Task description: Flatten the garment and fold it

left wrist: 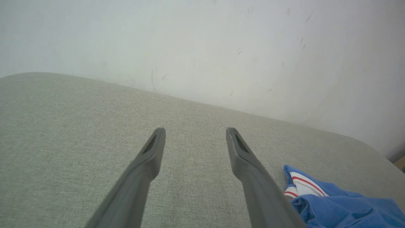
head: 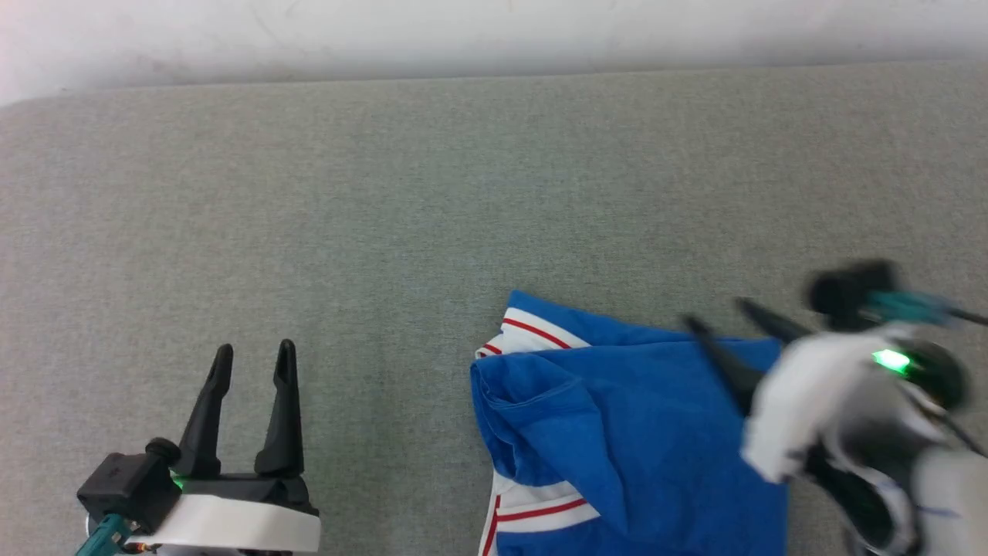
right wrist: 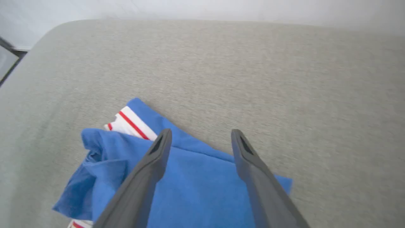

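Head view: garment (head: 641, 432) lies on grey fabric surface (head: 386, 193), lower centre-right, running off bottom edge. Blue layers partly folded over, left edge bunched, red-and-white striped trim showing at two spots on left side.

Left gripper (head: 255, 347) lower left, well apart from garment, fingers spread, nothing between them. Left wrist view confirms: left gripper (left wrist: 196, 130) wide apart over bare surface, garment (left wrist: 332, 205) off to its right.

Right gripper (head: 715, 312) blurred, over garment's far right corner. Right wrist view: right gripper (right wrist: 202, 132) fingers spread above blue cloth (right wrist: 196, 190), no cloth between tips.
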{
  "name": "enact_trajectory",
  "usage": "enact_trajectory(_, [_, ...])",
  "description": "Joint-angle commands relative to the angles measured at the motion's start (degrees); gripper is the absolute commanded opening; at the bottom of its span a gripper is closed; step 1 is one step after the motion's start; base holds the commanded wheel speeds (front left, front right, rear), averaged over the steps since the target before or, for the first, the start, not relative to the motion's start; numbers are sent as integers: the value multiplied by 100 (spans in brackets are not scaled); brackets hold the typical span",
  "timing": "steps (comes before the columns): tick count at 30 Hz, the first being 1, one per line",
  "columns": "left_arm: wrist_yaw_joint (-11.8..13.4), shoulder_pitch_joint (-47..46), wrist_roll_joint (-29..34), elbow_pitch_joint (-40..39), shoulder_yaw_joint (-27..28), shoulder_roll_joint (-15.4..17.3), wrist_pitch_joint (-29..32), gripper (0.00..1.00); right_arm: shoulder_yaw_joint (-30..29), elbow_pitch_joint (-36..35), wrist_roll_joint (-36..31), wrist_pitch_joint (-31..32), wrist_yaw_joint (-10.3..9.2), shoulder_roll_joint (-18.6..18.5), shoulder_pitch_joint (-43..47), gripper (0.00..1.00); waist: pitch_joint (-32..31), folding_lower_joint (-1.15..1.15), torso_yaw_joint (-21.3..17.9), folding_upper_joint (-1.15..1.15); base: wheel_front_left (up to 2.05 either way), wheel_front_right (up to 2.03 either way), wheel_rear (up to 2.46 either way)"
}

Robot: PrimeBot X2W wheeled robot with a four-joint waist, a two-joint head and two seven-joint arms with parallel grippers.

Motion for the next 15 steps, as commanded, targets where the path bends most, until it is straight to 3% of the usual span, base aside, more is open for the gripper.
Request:
enact_trajectory(1, [-16,51,50,-48,31,38,-26,100,-186,-150,-103,-103,-5,-2,191,100,56,0,-73,0,0,0,0])
enact_trajectory(7, [14,32,78,-214,67,116,-6,100,-1303,-659,-106,-713,-5,189,1206,100,215,0,-222,0,0,0,0])
enact_trajectory(15, [12,-33,88,-301,58,210,75,100,-1268,-17,240,-1117,-5,235,1807,100,332,0,-244,0,0,0,0])
